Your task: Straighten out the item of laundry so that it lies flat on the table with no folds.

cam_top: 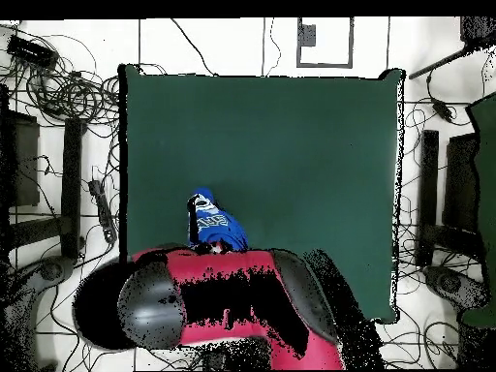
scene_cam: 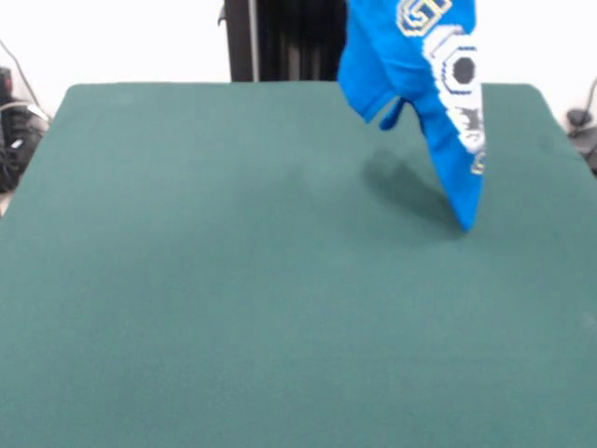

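Observation:
The bright blue T-shirt (scene_cam: 424, 84) hangs bunched from above the top edge of the front view, at the table's far right. White pixel lettering and graphic show on it. Its lowest tip (scene_cam: 466, 222) reaches down to the dark green table (scene_cam: 233, 280); I cannot tell whether it touches. In the overhead view the shirt (cam_top: 215, 225) sits at the end of the red arm (cam_top: 232, 291), near the table's bottom edge, left of centre. The gripper is above the front view's top edge, and in the overhead view it is hidden by the arm and shirt.
The robot's black pedestal (scene_cam: 289, 37) stands behind the table's far edge. Cables and stands (cam_top: 58, 116) lie on the floor around the table. The arm's bulk covers the table's bottom left corner in the overhead view.

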You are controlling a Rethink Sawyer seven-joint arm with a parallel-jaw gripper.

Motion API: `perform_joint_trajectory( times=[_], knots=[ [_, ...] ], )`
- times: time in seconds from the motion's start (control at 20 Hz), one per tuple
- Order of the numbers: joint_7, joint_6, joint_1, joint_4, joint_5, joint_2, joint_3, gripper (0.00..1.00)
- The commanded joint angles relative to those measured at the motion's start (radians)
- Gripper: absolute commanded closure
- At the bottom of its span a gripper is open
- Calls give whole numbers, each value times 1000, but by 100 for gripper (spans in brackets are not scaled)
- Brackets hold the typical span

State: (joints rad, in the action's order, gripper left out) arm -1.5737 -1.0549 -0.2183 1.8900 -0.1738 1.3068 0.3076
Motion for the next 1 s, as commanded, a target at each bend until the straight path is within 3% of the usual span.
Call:
perform_joint_trajectory(
  times=[0.05,0.6,1.0],
  knots=[
    [-120,-85,82,-103,-36,-131,73,100],
    [-171,-175,185,-205,-23,-152,29,100],
    [-89,-127,160,-227,-19,-206,16,100]
  ],
)
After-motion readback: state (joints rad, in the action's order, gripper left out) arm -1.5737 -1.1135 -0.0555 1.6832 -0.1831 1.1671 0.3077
